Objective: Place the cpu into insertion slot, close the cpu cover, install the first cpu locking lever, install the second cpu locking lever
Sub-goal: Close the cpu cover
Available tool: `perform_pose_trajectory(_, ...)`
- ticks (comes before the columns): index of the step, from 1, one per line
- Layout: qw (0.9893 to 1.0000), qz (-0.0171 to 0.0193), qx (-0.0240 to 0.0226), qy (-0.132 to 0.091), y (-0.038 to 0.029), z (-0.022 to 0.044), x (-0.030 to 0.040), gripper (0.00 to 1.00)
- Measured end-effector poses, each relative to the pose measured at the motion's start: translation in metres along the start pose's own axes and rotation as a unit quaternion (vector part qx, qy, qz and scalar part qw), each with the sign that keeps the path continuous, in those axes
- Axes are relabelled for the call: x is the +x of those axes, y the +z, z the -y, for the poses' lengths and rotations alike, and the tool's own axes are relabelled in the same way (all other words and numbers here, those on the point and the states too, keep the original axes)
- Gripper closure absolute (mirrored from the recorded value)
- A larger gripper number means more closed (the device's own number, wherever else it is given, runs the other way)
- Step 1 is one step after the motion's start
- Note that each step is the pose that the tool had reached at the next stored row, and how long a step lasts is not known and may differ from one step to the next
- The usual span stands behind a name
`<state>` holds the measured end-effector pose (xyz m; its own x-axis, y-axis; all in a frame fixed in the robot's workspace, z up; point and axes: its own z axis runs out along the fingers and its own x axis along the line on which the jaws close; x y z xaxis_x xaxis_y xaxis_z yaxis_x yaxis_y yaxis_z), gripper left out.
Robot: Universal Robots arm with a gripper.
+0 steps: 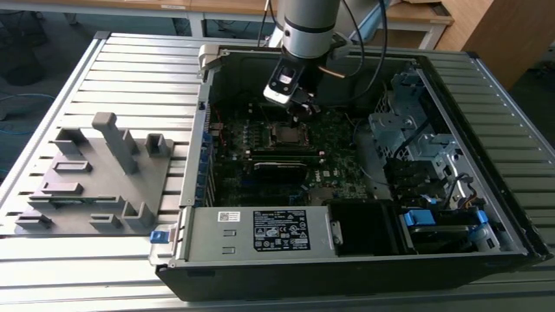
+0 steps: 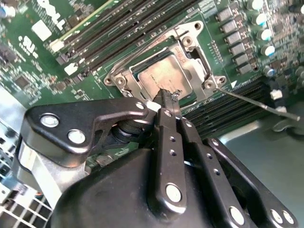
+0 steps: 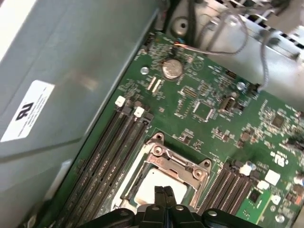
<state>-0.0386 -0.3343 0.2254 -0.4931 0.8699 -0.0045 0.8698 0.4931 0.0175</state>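
Note:
The cpu (image 2: pixel 159 76) lies flat in the insertion slot, its silvery face showing through the cut-out of the cpu cover (image 2: pixel 197 66). The cover rests down over it, and the slot is hidden beneath both. My gripper (image 2: pixel 169 97) is shut with nothing between its fingers, and its tips hover just over the chip's near edge. One thin locking lever (image 2: pixel 261 105) sticks out sideways, away from the socket. A second lever (image 2: pixel 142 50) runs along the opposite side. In the first wrist view, the gripper (image 3: pixel 164 190) is over the cpu (image 3: pixel 147 187). In the exterior view, the gripper (image 1: pixel 299 107) hangs above the socket (image 1: pixel 286 134).
Long black memory slots (image 2: pixel 123 33) flank the socket on both sides. The open computer case (image 1: pixel 204 149) walls in the board, with a power supply (image 1: pixel 260 231) in front and drive cages (image 1: pixel 407 130) on the exterior view's right. A grey fixture (image 1: pixel 95 175) stands on the slatted table.

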Motion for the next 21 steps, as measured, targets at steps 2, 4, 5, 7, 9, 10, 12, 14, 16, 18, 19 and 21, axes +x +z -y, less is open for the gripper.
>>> perform_pose_trajectory(2, 0.9998, -0.0003, -0.0001, -0.017, 0.0002, 0.0, 0.0, 0.9)
perform_pose_trajectory(4, 0.9994, -0.0006, -0.0002, -0.035, 0.0003, 0.0, 0.0, 0.9)
perform_pose_trajectory(5, 0.999, -0.0008, -0.0002, -0.044, 0.0004, 0.0, 0.0, 0.9)
perform_pose_trajectory(7, 0.9981, -0.0011, -0.0003, -0.061, 0.0006, 0.0, 0.0, 0.9)
perform_pose_trajectory(9, 0.9969, -0.0014, -0.0004, -0.079, 0.0008, 0.0, 0.0, 0.9)
perform_pose_trajectory(10, 0.9961, -0.0016, -0.0004, -0.088, 0.0009, 0.0, 0.0, 0.9)
perform_pose_trajectory(12, 0.9944, -0.0019, -0.0005, -0.106, 0.0011, 0.0, 0.0, 0.9)
perform_pose_trajectory(14, 0.9924, -0.0022, -0.0006, -0.123, 0.0014, 0.0, 0.0, 0.9)
perform_pose_trajectory(16, 0.9901, -0.0025, -0.0006, -0.14, 0.0016, 0.0, 0.0, 0.9)
perform_pose_trajectory(18, 0.9875, -0.0028, -0.0007, -0.158, 0.0018, 0.0, 0.0, 0.9)
perform_pose_trajectory(19, 0.9861, -0.0029, -0.0008, -0.166, 0.0019, 0.0, 0.0, 0.9)
perform_pose_trajectory(21, 0.983, -0.0032, -0.0008, -0.183, 0.0022, 0.0, 0.0, 0.9)
